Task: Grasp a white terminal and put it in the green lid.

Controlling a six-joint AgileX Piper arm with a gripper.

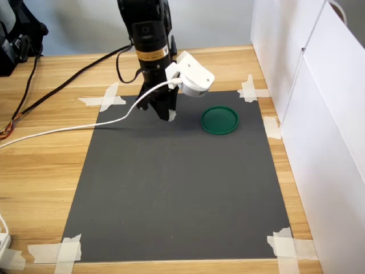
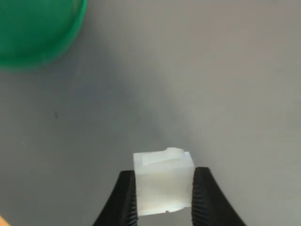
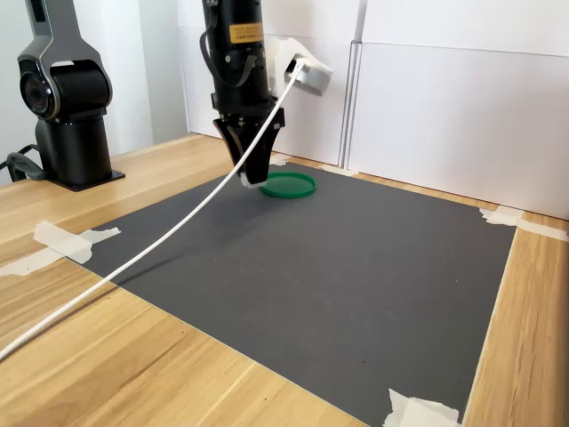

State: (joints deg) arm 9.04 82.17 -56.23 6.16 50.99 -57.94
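In the wrist view the white terminal (image 2: pixel 163 182) is a small blocky white piece clamped between the two black fingers of my gripper (image 2: pixel 164 197), which is shut on it. It shows as a white speck at the fingertips in the first exterior view (image 1: pixel 171 116) and the second exterior view (image 3: pixel 246 181), held just above the dark mat. The green lid (image 1: pixel 219 120) lies flat on the mat to the first exterior view's right of the gripper (image 1: pixel 166 114). It sits just behind the gripper (image 3: pixel 252 176) in the second exterior view (image 3: pixel 288 185), and its edge shows in the wrist view (image 2: pixel 37 28).
A dark grey mat (image 1: pixel 177 182) is taped at its corners to the wooden table. A white cable (image 1: pixel 68 128) trails from the wrist camera across the mat's left side. White panels (image 1: pixel 319 114) wall the right side. A black stand (image 3: pixel 67 107) rises at the second exterior view's left.
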